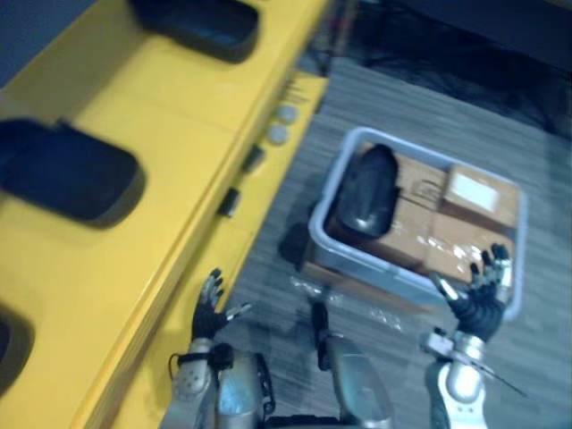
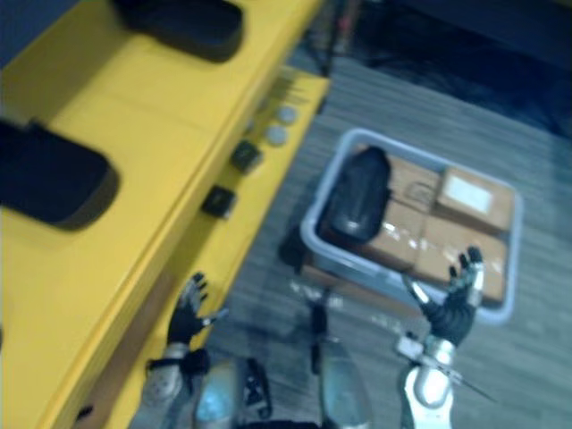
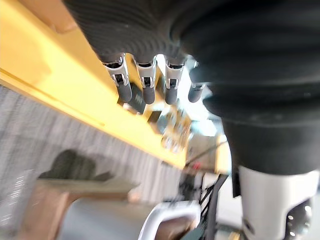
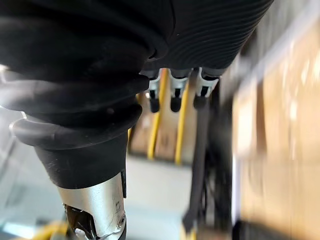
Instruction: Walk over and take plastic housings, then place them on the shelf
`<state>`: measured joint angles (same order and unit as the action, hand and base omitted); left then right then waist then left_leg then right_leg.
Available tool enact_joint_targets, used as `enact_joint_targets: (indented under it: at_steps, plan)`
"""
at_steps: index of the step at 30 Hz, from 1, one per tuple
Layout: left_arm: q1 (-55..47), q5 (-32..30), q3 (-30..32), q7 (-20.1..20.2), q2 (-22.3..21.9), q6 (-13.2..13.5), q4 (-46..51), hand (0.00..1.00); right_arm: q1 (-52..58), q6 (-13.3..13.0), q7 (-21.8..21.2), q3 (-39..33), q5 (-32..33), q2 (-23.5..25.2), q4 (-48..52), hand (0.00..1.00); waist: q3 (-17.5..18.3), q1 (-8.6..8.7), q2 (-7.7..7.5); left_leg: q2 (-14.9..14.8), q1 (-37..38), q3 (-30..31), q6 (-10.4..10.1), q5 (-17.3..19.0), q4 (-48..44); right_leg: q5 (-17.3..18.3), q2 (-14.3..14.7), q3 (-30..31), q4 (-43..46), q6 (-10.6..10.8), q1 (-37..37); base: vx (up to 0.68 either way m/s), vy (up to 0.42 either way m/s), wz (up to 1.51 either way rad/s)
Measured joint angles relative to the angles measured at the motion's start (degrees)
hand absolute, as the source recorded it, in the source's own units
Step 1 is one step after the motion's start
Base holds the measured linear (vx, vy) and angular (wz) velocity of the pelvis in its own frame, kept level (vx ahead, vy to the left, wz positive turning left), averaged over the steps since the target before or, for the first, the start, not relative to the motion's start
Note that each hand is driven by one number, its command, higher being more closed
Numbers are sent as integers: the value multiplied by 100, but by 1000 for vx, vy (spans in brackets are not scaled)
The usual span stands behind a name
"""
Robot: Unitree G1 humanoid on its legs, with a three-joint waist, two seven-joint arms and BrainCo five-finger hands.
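In the left eye view a yellow shelf (image 1: 161,134) runs along the robot's left, and three black plastic housings lie on its top: a far housing (image 1: 201,25) at the back, one in the middle and a near housing (image 1: 67,172), partly cut off, closer to the robot. On the shelf's lower ledge sit two small black blocks (image 1: 231,202) and, beyond them, two grey discs (image 1: 279,134). To the right, on the grey floor (image 1: 402,98), stands a grey bin (image 1: 326,192) packed with cardboard boxes (image 1: 465,210); a fourth housing (image 1: 366,189) lies on top of the boxes at the bin's shelf-side end. The left hand (image 1: 207,315) is raised just beside the shelf's front edge, fingers straight, thumb out, holding nothing. The right hand (image 1: 483,299) is up at the bin's near rim, fingers spread wide and empty. The right eye view gives the same layout, with the right hand (image 2: 451,308) in front of the bin's near corner and the left hand (image 2: 186,320) by the shelf. In the left wrist view the fingers (image 3: 124,86) hang straight and loose with the shelf edge (image 3: 50,85) and the black blocks (image 3: 137,105) past them, apart from the tips. In the right wrist view the fingers (image 4: 175,97) are likewise relaxed and grip nothing; the brown boxes (image 4: 290,130) show alongside
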<state>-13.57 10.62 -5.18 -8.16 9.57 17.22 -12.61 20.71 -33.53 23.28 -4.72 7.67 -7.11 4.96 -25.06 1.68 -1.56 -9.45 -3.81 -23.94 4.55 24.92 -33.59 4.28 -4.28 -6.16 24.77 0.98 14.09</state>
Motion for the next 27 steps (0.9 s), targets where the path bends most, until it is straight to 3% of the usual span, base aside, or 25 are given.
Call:
enact_joint_targets:
  at_steps: [1, 4, 5, 6, 7, 10, 13, 17, 23, 27]
  plan:
    - [-18, 34, 77, 61, 56, -65, -2, 0, 55, 4, -35, -13, -6, 49, 58, 0, 67, 2, -116, -9, 12, -194, -18, -130, 159, 222, -181, -117, 145, 13, -73, -71, -66, -83]
    - [-165, 38, 265, 221, 100, -115, -26, 0, 19, 63, -38, -79, -70, 52, 142, 0, 165, -1, -252, -124, -15, -493, -128, -229, 173, 346, -404, -236, 249, 4, -353, -66, -159, -70]
    - [-215, 65, 292, 239, 132, -118, -33, 0, 28, 138, 36, -101, -72, 47, 165, 0, 216, -8, -326, -52, -87, -444, -157, -233, 78, 325, -398, -249, -53, 350, -433, -54, -122, -52]
    - [-231, 83, 292, 243, 78, -127, -64, 0, 29, 242, 109, -145, -62, 24, 162, 0, 253, -61, -270, -5, -225, -118, -213, -261, 70, 283, -313, -202, -325, 518, -447, -82, -145, -65]
    - [-247, 85, 237, 256, -9, -128, -125, 0, 55, 391, 217, -209, -36, 26, 106, 0, 328, -70, -123, -1, -411, 272, -303, -311, 133, 119, -183, -163, -682, 462, -424, -71, -111, -63]
    - [-236, 174, 196, 267, -121, -123, -240, 0, 136, 742, 355, -375, 201, 49, -100, 0, 357, 46, -66, 2, -433, 298, -481, -422, 415, -178, -46, -101, -1207, 404, -448, -38, -72, -34]
    - [-145, 598, 178, 230, -128, -103, -397, 0, 210, 851, 131, -613, 614, 48, -655, 0, 348, 137, -49, 33, -434, 260, -476, -654, 618, -492, -13, -87, -1632, 420, -537, 18, -34, -13]
    - [166, 1171, 137, 153, -267, -105, -937, 0, -547, 864, -321, -798, 864, -82, -1677, 0, 181, 114, 132, 158, -362, 434, -380, -856, 768, -773, 6, -14, -1953, 418, -741, 39, -18, -9]
    - [207, 1129, 114, 157, -360, -294, -1969, 0, -2430, 1322, -855, -745, 1475, -897, -2815, 0, -21, -223, 277, 473, -242, 869, -393, -1177, 1258, -965, -167, -215, -2370, 364, -970, -79, -3, 21]
    - [192, 1128, 275, 227, -364, -286, -2455, 0, -4428, 1904, -1130, -567, 1716, -2004, -3909, 0, -127, -494, 448, 681, -558, 1235, -375, -1379, 1383, -1025, -328, -557, -2435, 388, -800, -161, 3, 46]
